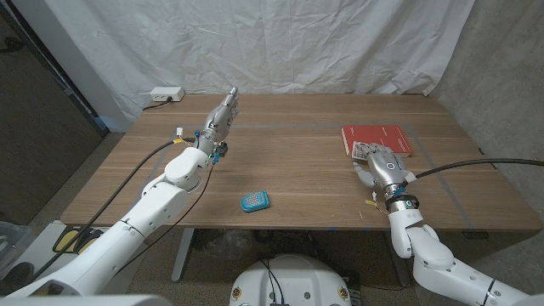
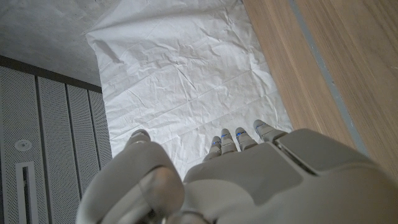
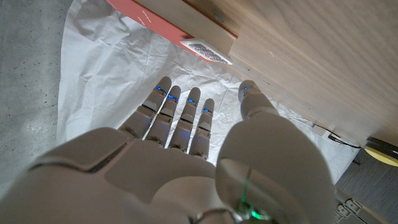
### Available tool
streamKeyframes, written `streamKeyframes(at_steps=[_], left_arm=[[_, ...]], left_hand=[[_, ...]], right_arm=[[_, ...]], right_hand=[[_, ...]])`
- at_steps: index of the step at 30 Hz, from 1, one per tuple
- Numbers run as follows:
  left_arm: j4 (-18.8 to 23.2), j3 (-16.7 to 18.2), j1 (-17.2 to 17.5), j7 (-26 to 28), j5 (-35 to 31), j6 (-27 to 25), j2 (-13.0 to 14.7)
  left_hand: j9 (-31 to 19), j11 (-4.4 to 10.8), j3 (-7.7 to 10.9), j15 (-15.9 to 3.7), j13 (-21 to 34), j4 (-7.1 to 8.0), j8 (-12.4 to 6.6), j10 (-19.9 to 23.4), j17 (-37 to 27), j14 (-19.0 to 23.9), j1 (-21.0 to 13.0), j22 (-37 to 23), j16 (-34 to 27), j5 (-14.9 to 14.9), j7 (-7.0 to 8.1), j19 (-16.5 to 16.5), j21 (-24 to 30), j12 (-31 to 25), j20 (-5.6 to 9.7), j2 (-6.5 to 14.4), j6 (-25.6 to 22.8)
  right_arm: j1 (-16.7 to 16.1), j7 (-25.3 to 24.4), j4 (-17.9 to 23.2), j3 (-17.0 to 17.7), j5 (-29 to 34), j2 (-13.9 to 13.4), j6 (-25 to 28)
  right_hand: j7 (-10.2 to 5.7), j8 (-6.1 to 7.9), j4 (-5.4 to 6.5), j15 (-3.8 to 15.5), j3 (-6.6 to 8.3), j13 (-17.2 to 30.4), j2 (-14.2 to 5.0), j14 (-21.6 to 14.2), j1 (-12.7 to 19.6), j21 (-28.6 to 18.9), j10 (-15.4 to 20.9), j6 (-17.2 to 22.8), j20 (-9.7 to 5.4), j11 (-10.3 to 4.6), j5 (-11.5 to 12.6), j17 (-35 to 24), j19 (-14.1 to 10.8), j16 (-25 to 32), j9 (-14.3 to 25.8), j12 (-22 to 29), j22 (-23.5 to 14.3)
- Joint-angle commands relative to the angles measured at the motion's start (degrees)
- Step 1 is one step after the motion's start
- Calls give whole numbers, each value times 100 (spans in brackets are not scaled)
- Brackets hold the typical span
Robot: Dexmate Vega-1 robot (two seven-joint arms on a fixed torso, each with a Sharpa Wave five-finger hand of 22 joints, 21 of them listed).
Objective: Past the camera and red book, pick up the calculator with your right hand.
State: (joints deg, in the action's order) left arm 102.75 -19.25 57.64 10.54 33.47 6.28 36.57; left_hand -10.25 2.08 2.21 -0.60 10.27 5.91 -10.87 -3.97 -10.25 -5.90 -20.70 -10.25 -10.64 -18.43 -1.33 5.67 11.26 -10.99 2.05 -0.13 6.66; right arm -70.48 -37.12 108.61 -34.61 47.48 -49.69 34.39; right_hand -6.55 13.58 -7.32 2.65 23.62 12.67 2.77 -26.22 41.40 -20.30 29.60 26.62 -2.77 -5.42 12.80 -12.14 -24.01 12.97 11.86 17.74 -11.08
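A small grey-white calculator point(image 1: 363, 153) lies at the near left corner of the red book point(image 1: 378, 138), on the right half of the table. My right hand point(image 1: 387, 167) is just in front of it with fingers stretched out and nothing in them. In the right wrist view the calculator point(image 3: 208, 51) sits against the red book point(image 3: 163, 22), a little beyond my right hand's point(image 3: 186, 155) fingertips point(image 3: 180, 99). A small blue camera point(image 1: 255, 201) lies near the front edge, left of centre. My left hand point(image 1: 223, 111) is raised over the far left of the table, fingers extended, holding nothing.
A white power strip point(image 1: 166, 94) sits at the far left corner of the wooden table point(image 1: 289, 161). A white cloth backdrop point(image 1: 280, 42) hangs behind the table. A black cable point(image 1: 476, 164) runs from my right wrist off the right side.
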Motion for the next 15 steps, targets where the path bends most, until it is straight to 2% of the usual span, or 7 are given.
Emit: streamKeyframes(at_steps=[1, 6, 15], left_arm=[[135, 23, 42, 72, -37, -45, 18], [169, 40, 75, 136, -75, -44, 19], [139, 32, 56, 125, -59, -68, -2]], left_hand=[[-30, 2, -34, 0, 23, 5, -11, -25, -24, -26, 8, -27, 6, 1, -26, 58, 11, -17, 220, 55, 52], [-29, -81, -45, 8, 22, 4, -22, 5, -23, 1, 4, -27, -6, 1, -57, 48, 19, -31, 273, 60, 25], [-29, -51, -57, 6, 22, 2, -23, 7, -22, 5, -1, -26, -7, 2, -79, 42, 24, -32, 290, 65, 19]], right_arm=[[218, 42, -331, -122, -34, 54, 8], [309, 94, -445, -167, -79, 27, -17], [444, 49, -546, -208, -153, 37, -88]], right_hand=[[-19, 36, 10, 451, -12, 35, 1, -107, -40, 18, 69, 61, -247, -30, 63, -26, -56, 66, 19, 40, -11], [-75, 55, 17, 494, -20, 44, -5, -153, -47, 12, 96, 111, -261, -70, 72, -39, -89, 82, 29, 56, -14], [-127, 86, 15, 549, -22, 57, -18, -238, -35, -2, 153, 186, -296, -101, 92, -56, -153, 109, 45, 85, -18]])
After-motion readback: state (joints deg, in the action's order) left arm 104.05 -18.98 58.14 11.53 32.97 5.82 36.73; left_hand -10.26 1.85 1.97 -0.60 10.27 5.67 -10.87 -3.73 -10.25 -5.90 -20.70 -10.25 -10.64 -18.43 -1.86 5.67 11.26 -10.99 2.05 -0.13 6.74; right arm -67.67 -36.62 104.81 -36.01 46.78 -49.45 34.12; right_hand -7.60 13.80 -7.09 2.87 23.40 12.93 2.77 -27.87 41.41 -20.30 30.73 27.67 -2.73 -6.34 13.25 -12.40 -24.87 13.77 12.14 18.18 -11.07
